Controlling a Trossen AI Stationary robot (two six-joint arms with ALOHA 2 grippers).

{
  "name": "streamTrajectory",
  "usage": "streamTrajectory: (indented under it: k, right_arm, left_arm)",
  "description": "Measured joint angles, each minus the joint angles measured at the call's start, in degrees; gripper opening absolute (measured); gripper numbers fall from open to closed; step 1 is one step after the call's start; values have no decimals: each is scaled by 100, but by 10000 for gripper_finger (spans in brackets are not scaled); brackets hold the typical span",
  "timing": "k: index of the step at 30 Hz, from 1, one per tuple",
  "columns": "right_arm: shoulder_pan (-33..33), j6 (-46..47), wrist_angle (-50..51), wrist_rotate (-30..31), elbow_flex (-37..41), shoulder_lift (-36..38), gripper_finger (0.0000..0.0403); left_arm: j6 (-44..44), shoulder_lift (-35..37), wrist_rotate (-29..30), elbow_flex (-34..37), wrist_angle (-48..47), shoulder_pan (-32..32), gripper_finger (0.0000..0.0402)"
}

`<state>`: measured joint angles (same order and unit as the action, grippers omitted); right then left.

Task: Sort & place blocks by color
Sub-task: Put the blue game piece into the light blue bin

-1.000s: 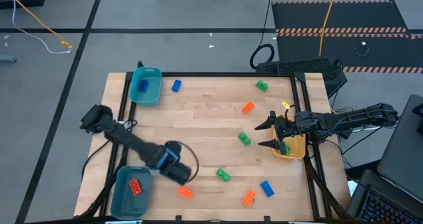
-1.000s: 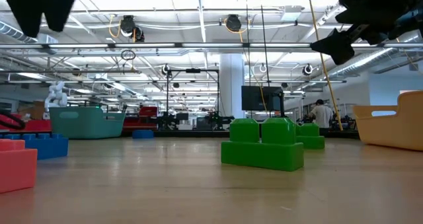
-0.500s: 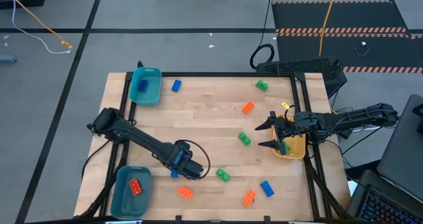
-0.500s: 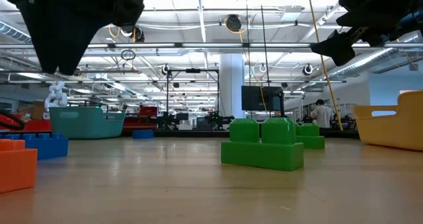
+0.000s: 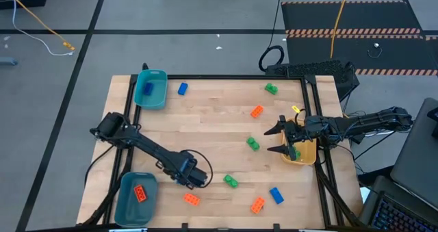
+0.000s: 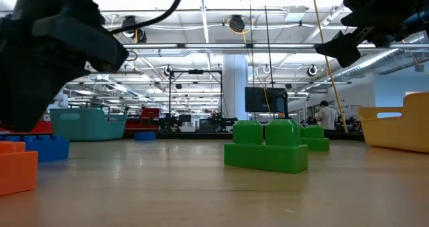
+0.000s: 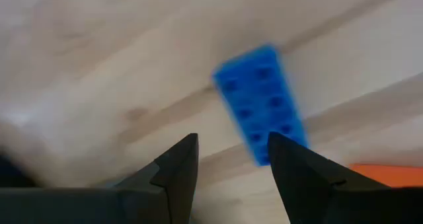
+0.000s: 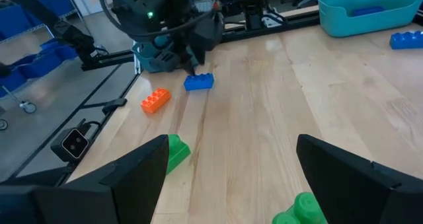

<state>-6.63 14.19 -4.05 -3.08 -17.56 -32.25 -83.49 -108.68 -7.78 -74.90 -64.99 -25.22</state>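
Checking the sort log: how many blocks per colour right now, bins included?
blue blocks: 4
orange blocks: 4
green blocks: 4, one partly hidden in the yellow-orange bin
Total: 12

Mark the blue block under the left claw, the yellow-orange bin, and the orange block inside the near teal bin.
blue block point(image 7: 261, 102), left wrist view, studded top face.
yellow-orange bin point(image 6: 395, 126), low view, its side wall.
orange block in the teal bin point(image 5: 140, 193), high view, top face.
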Motion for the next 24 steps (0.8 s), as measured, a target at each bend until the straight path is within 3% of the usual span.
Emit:
streamTrajectory:
  k: [24]
  right_arm:
    - [0, -45, 91, 1, 0, -2, 325]
  left_arm:
    - [-17, 39, 163, 442, 1156, 84, 184]
